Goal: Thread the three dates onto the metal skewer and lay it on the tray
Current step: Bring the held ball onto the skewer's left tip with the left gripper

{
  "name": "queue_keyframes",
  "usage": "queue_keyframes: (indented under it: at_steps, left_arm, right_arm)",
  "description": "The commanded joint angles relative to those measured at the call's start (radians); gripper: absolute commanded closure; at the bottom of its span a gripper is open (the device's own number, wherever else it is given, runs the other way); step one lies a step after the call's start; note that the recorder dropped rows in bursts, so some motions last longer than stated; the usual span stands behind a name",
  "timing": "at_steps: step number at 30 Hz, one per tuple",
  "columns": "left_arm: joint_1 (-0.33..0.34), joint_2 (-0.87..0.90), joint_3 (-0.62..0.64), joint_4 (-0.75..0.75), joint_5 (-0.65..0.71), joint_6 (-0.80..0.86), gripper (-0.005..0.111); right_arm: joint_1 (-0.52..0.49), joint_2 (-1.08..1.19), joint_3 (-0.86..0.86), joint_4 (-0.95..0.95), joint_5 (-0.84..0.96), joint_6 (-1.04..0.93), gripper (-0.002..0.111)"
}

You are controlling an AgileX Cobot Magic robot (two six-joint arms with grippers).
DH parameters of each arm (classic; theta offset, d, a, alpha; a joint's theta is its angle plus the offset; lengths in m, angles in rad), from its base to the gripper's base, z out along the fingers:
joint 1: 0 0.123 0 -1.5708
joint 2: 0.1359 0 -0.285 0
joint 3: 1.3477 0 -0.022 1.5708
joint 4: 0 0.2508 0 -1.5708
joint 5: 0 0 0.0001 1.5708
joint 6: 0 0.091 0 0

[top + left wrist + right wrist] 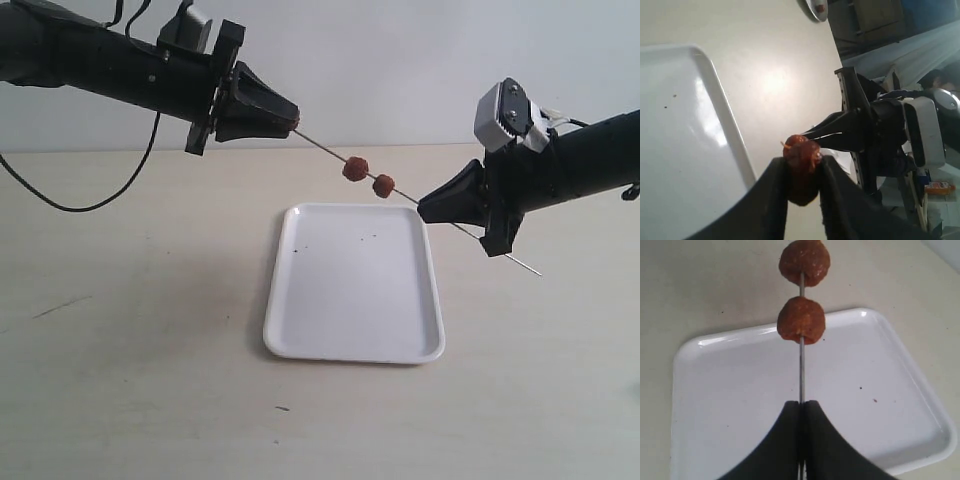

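Note:
The metal skewer (460, 228) hangs slanted above the white tray (350, 335). My right gripper (425, 210) is shut on it near its lower part, and its end sticks out behind the gripper. Two dates (355, 167) (383, 184) sit threaded on the rod, apart from each other. The right wrist view shows both dates (801, 320) (804, 262) on the skewer (801, 370) ahead of the right gripper (801, 404). My left gripper (804, 161) is shut on the third date (802, 177) at the skewer's upper end. Whether the rod has pierced it is hidden.
The tray (680, 125) lies on a pale tabletop, with bare table on both sides of it. A small white dish (816, 7) shows at the edge of the left wrist view. A black cable (60, 200) trails at the far left.

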State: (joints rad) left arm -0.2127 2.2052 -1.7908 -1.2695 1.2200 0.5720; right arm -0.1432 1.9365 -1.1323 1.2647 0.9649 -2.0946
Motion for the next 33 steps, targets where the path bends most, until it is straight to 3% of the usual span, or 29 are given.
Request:
queue_keyframes:
  at_steps: [1,15,33]
  left_arm:
    - [0.004,-0.011,0.001,0.004,0.001,-0.002,0.084]
    - [0.006,-0.011,0.001,0.006,0.001,0.0,0.084]
    - [0.004,-0.011,0.001,0.025,0.001,0.0,0.084]
  right_arm:
    - [-0.004,0.003,-0.016,-0.003,0.022,-0.02,0.108]
    - [-0.004,0.003,-0.02,-0.016,-0.039,-0.01,0.108]
    - [-0.004,0.003,-0.033,0.001,0.023,-0.012,0.108]
